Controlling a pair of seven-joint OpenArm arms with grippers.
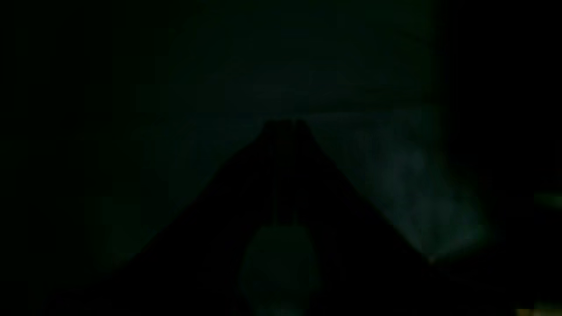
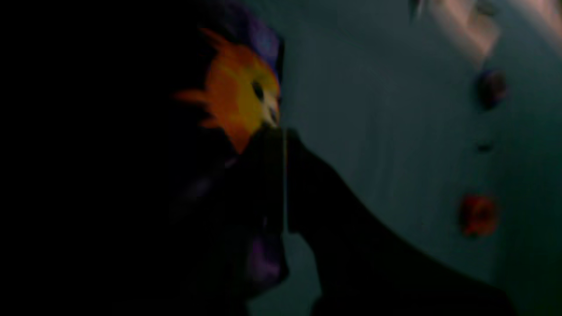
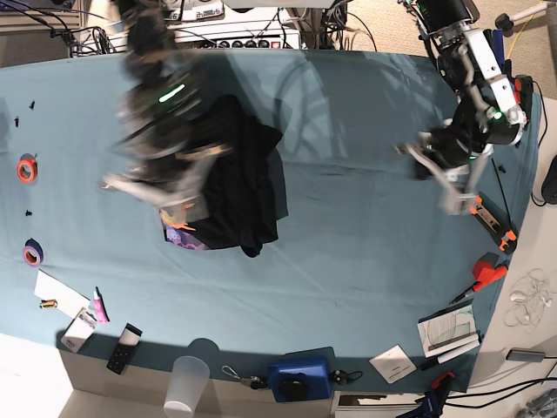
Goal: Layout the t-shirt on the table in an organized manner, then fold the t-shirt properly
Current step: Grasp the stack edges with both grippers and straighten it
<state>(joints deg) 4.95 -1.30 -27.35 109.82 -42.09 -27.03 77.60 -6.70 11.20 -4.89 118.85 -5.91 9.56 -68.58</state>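
Observation:
The black t-shirt point(image 3: 239, 174) lies bunched in a heap on the teal table point(image 3: 365, 244), left of centre, with its purple-and-orange print point(image 3: 184, 237) showing at the near edge. My right gripper point(image 3: 178, 196), blurred, is over the heap's left side. In the right wrist view its fingers point(image 2: 285, 131) are pressed together at the edge of the orange print point(image 2: 241, 92), shut and empty above the shirt fabric. My left gripper point(image 3: 435, 170) is far to the right, away from the shirt. In the very dark left wrist view its fingers meet at a tip point(image 1: 285, 125), shut and empty.
An orange tape roll point(image 3: 27, 168) and a purple tape roll point(image 3: 32, 253) lie at the table's left edge. A plastic cup point(image 3: 187, 386), a blue box point(image 3: 298, 379) and papers point(image 3: 448, 331) line the near edge. A red tool point(image 3: 487, 270) lies at right.

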